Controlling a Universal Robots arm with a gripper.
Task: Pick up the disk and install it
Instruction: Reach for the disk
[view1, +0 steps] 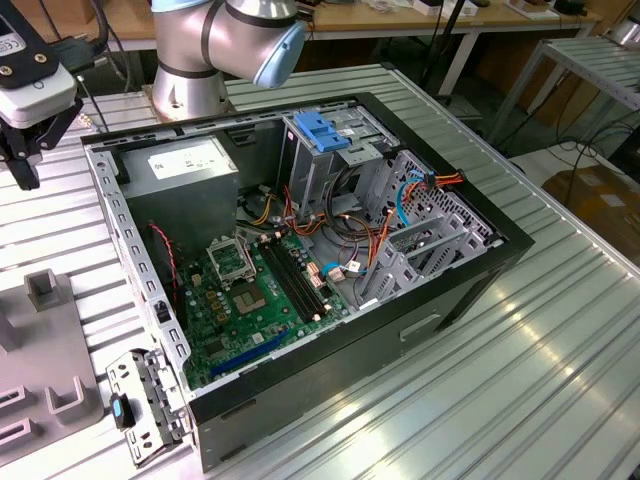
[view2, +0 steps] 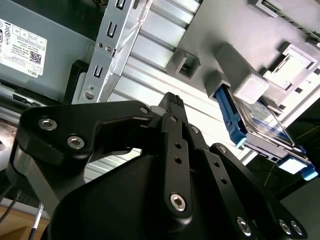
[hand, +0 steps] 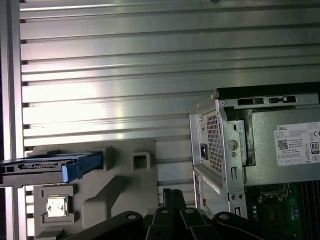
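black gripper (view2: 172, 100) closed on nothing, hanging over the ribbed aluminium table (hand: 100, 75); just beyond, one dark flat blue-railed disk (hand: 45, 166) stands on edge in one grey moulded holder (hand: 130, 185), probably to offer a graspable edge; farther off, one open black computer case (view1: 440, 300) awaits it

Count on the table (view1: 560, 330):
- One open computer case (view1: 420, 320).
- Inside it, one green motherboard (view1: 250, 300), one grey power supply (view1: 185, 170), and one drive cage (view1: 320, 170) with one light-blue latch (view1: 320, 130).
- One grey fixture block (hand: 125, 185).
- One disk (hand: 40, 166), with two blue side rails (view2: 230, 117) seen in the second wrist view.
- One claw (view2: 172, 100).
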